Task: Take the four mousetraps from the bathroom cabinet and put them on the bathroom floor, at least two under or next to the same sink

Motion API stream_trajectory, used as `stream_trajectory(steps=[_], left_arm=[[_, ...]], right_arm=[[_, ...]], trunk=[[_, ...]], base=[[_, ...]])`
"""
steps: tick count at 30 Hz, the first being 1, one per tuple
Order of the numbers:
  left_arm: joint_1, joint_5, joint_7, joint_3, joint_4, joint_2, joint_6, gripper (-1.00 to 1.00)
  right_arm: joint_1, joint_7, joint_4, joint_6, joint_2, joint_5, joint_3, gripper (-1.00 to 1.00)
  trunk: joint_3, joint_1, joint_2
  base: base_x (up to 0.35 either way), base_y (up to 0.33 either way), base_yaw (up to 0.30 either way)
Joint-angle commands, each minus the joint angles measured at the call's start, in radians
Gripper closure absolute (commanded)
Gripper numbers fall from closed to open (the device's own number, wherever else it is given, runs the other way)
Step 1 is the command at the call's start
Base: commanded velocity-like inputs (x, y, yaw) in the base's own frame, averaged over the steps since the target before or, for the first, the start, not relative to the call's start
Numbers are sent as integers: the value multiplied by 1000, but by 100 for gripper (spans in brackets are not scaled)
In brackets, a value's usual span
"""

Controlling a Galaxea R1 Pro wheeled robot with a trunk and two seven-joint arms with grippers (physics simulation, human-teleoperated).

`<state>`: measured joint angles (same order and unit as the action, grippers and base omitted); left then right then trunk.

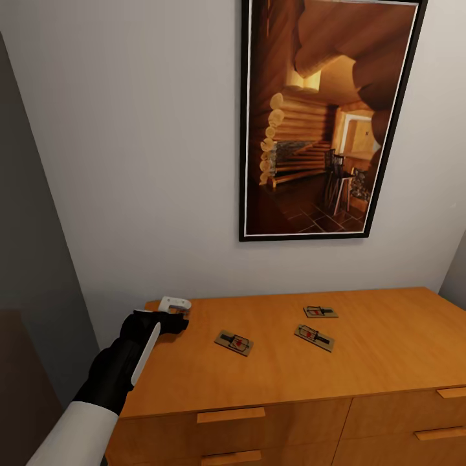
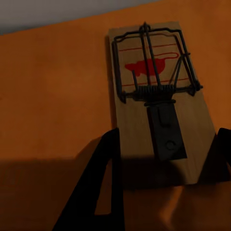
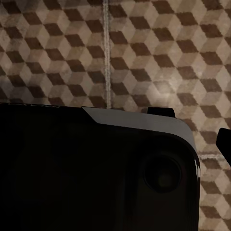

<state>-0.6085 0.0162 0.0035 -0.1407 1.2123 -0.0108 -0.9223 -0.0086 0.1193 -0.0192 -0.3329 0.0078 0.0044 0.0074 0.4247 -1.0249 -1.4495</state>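
- Jaws of the left gripper stood apart, a dark finger either side of a mousetrap's near end; whether they touched it I could not tell. Right gripper: finger tips barely visible, spread not readable.
- Wall with a framed cabin picture stood at 12 o'clock, behind the cabinet.
- Cabinet's flat top carried three mousetraps in the head view: left of centre, 3 o'clock of that one, and farther back.
- Left arm reached to the top's far-left corner, at 9 o'clock of the traps, where its wrist camera showed the framed mousetrap lying flat.
- Bathroom floor, cube-patterned, lay under the right wrist camera; no trap seen on it.
- Judgement: early stage; no visible trap floored, sink placement still ahead.
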Motion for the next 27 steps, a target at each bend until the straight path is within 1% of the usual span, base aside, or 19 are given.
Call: stream_trajectory(steps=[1,7,14,15,22,27], left_arm=[[0,-1,-2,0,-33,0,-4,100],[0,-1,-1,0,-31,0,-4,100],[0,-1,1,1,-4,-1,-7,100],[0,-1,4,1,123,-1,-19,100],[0,-1,4,1,166,-1,-33,100],[0,-1,4,2,178,-1,-41,100]], right_arm=[[-1,2,1,-3,0,0,0,-100],[-1,2,1,-3,0,0,0,-100],[-1,2,1,-3,0,0,0,-100],[-1,2,1,-3,0,0,0,-100],[-1,2,1,-3,0,0,0,-100],[-1,2,1,-3,0,0,0,-100]], trunk=[[1,0,0],[1,0,0],[1,0,0],[1,0,0],[1,0,0],[1,0,0]], base=[[0,0,0],[0,0,0],[0,0,0],[0,0,0],[0,0,0],[0,0,0]])
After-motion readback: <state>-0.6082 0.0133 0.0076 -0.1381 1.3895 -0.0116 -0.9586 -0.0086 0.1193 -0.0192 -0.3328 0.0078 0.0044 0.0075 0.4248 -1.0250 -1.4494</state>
